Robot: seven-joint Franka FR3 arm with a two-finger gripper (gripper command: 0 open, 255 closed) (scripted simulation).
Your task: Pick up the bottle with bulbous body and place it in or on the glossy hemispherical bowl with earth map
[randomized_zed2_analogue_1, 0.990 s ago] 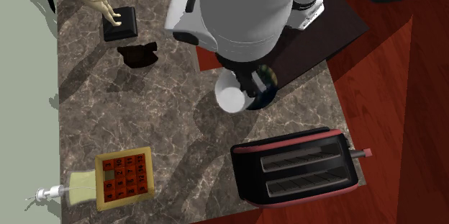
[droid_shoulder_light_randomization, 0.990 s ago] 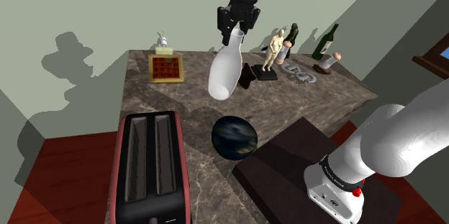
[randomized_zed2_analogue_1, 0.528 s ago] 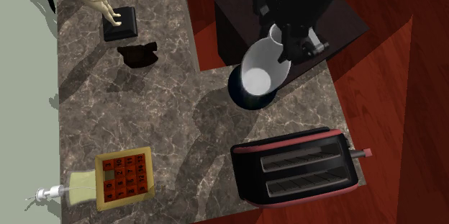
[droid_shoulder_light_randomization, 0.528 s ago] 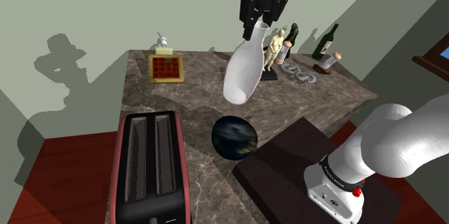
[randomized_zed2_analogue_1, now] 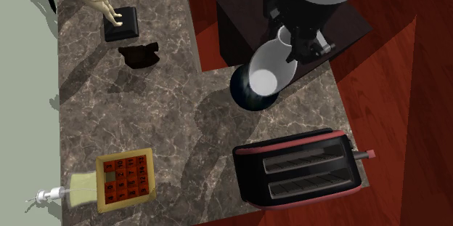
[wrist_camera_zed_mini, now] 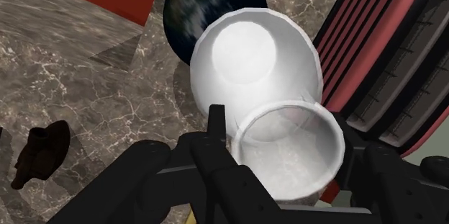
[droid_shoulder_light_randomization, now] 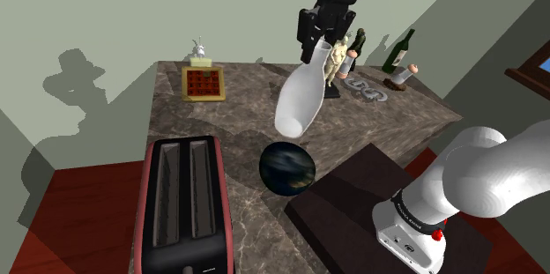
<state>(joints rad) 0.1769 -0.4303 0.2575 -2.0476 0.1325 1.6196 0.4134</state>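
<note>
The white bottle [droid_shoulder_light_randomization: 298, 103] with a bulbous body hangs tilted in the air, neck up, above the marble counter [droid_shoulder_light_randomization: 238, 127]. My gripper [droid_shoulder_light_randomization: 321, 38] is shut on its neck rim. In the wrist view a finger [wrist_camera_zed_mini: 216, 124] presses the bottle's rim [wrist_camera_zed_mini: 288, 143], and the round body [wrist_camera_zed_mini: 248, 64] hangs beyond it. The glossy dark bowl with the earth map [droid_shoulder_light_randomization: 287, 168] rests on the counter near the front edge. In the second exterior view the bottle [randomized_zed2_analogue_1: 268, 72] partly covers the bowl [randomized_zed2_analogue_1: 243, 101] from above, and the gripper [randomized_zed2_analogue_1: 294, 43] is beside it.
A black and red toaster [droid_shoulder_light_randomization: 185, 206] lies close to the bowl on the shoulder view's left. A yellow keypad [droid_shoulder_light_randomization: 203, 83], a figurine [droid_shoulder_light_randomization: 337, 61] on a dark base, two dark bottles [droid_shoulder_light_randomization: 398, 52] and a small dark object [randomized_zed2_analogue_1: 139, 55] stand farther back. The dark stand [droid_shoulder_light_randomization: 388, 211] adjoins the counter.
The gripper has carried the bottle a little toward the shoulder view's right, still above the bowl. Over the last half second it shifted only slightly.
</note>
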